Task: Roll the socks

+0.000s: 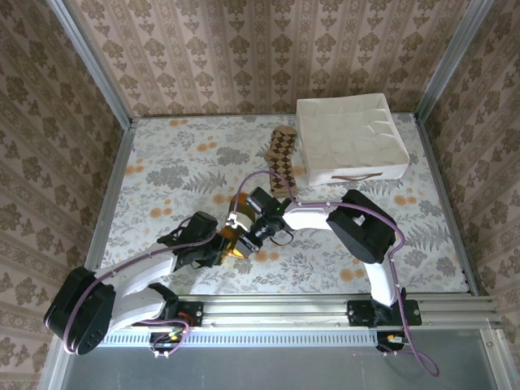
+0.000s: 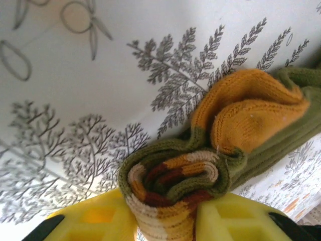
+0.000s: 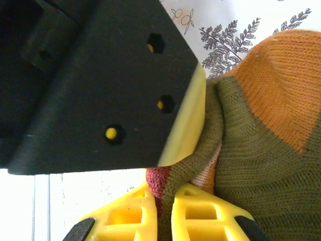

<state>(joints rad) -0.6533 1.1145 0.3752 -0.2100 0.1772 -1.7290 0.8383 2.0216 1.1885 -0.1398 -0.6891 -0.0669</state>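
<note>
In the left wrist view the bottom edge cuts off the yellow fingers (image 2: pixel 235 221) of the left tool (image 2: pixel 163 223), and the olive-green sock (image 2: pixel 251 115) runs out past the bottom and right edges. In the right wrist view a dark, blurred body (image 3: pixel 90 80) hides much of the table (image 3: pixel 220 20), and the right tool (image 3: pixel 164 213) is cropped at the bottom edge. From above, the 2 tools cover most of that sock, and the near end of the argyle sock (image 1: pixel 281 154) is in view just beyond the right arm (image 1: pixel 313 218).
</note>
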